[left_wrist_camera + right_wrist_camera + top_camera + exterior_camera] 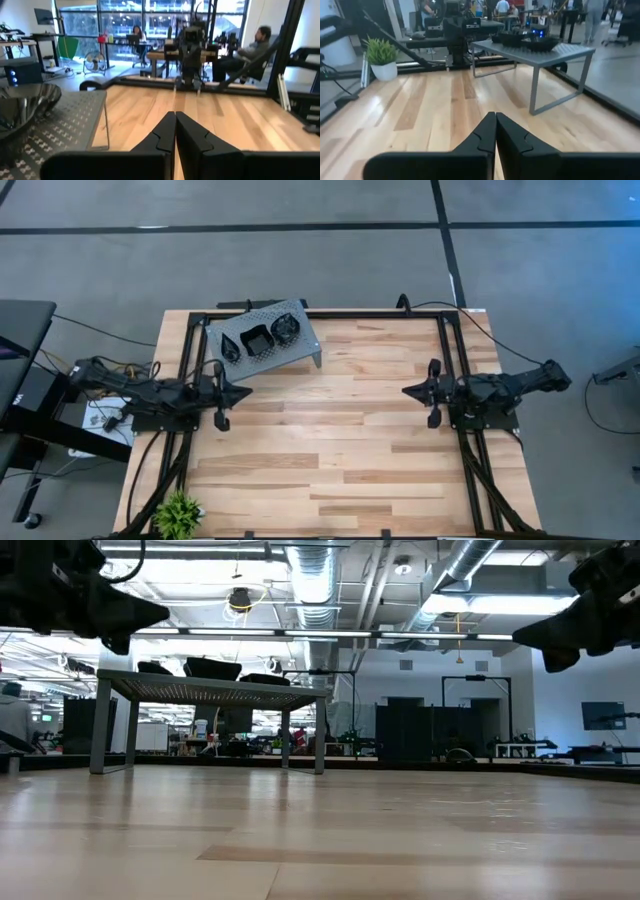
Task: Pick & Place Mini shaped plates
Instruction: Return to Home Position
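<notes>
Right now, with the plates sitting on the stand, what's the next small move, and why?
Probably just park both arms at rest, with no further pick. The left gripper and right gripper are both shut on nothing, facing each other from opposite sides of the table. The mini shaped plates in view sit on the grey stand.

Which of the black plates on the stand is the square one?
The middle plate: its outline is squarish. The leaf plate lies beside it toward the left arm's end of the stand, and the round plate toward the right arm's.
</notes>
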